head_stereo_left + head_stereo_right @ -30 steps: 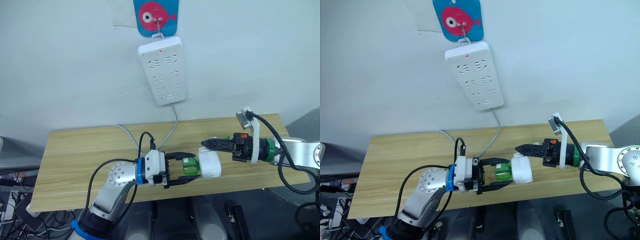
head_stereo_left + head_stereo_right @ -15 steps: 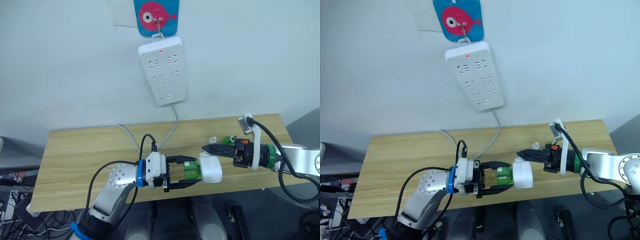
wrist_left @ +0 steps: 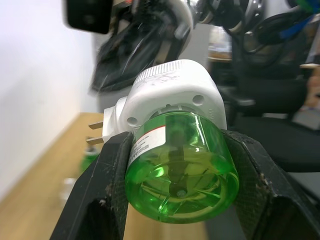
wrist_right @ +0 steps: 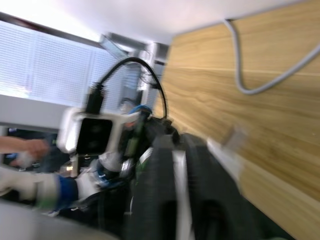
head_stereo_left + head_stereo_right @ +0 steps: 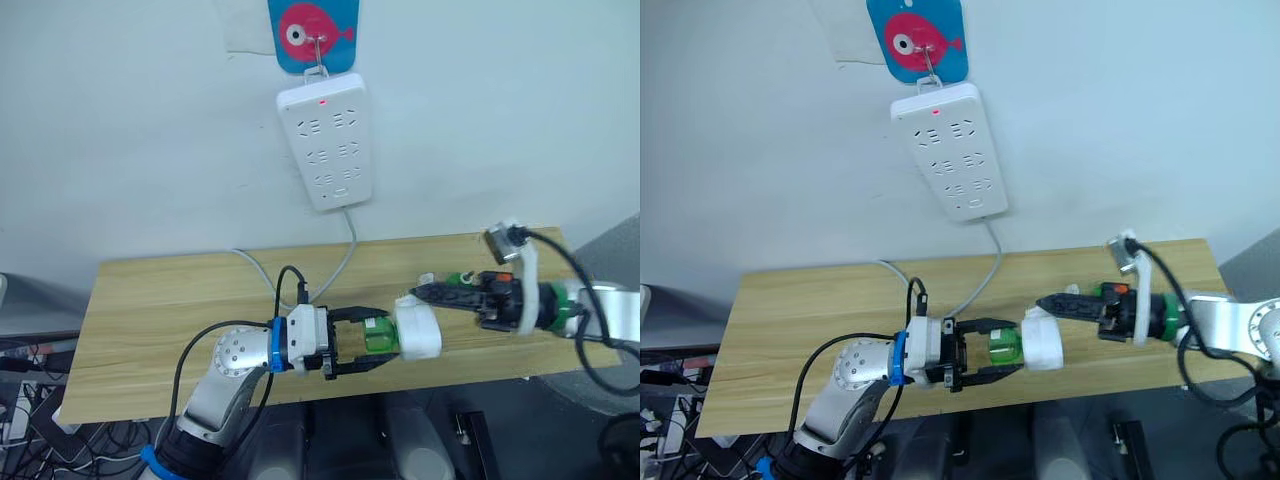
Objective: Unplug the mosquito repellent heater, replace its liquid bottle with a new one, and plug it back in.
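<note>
Left wrist view shows our left gripper (image 3: pixel 175 200) clamped on the green bottle (image 3: pixel 181 167) screwed into the heater (image 3: pixel 170 92), held above the table's (image 5: pixel 160 300) front edge; the right gripper (image 5: pixel 425 292) only reaches the heater, so we'd twist squarely without tilting.

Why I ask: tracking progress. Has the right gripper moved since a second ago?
Yes: the right gripper drew slightly to the robot's right, judged against the unmoved power strip.

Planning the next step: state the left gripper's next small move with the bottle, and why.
Probably twist the left gripper about the bottle's axis: it clamps the green bottle, whose neck sits in the white heater, while the right gripper reaches the heater's back corner.
</note>
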